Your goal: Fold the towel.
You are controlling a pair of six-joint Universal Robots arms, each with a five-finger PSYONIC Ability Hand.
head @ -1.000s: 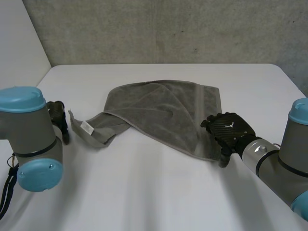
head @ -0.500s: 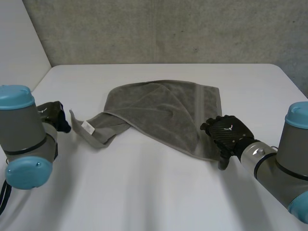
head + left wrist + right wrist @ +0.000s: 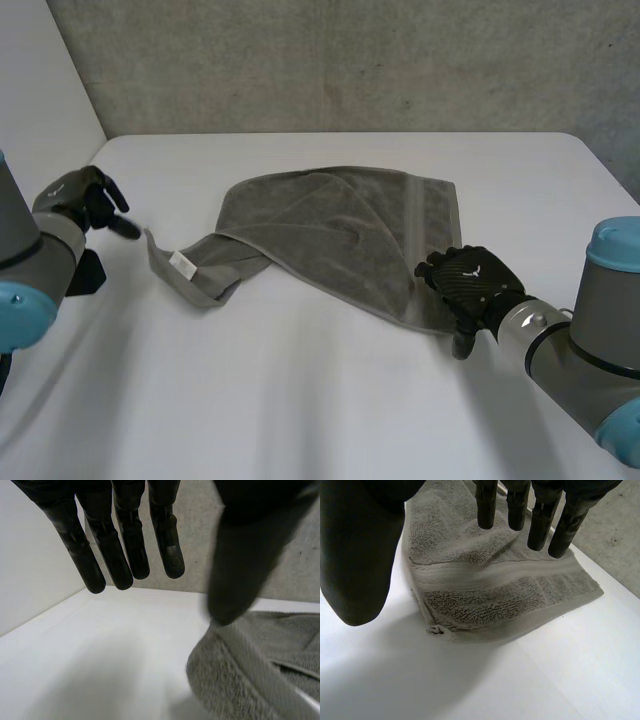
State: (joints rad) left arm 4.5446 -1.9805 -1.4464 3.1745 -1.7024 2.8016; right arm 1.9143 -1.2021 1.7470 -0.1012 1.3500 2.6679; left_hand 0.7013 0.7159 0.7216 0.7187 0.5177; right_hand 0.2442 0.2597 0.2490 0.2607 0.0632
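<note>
White table (image 3: pixel 300 400): across the lower and middle frame of the head view, with a grey wall behind.
Grey towel (image 3: pixel 340 230): at the centre of the frame, rumpled and partly folded over itself – one narrow end trailing toward the left, a woven band down its right side.
Right hand (image 3: pixel 468 282): lower right of centre, at the towel's near right corner; fingers straight and apart from the thumb, over the cloth, clamped on nothing.
Left hand (image 3: pixel 85 195): at the left edge of the frame, near the trailing end; fingers straight, spread from the thumb, holding nothing – thumb tip close to the cloth's edge, touching or not unclear.
White label (image 3: pixel 181 262): on the trailing end, left of centre.
</note>
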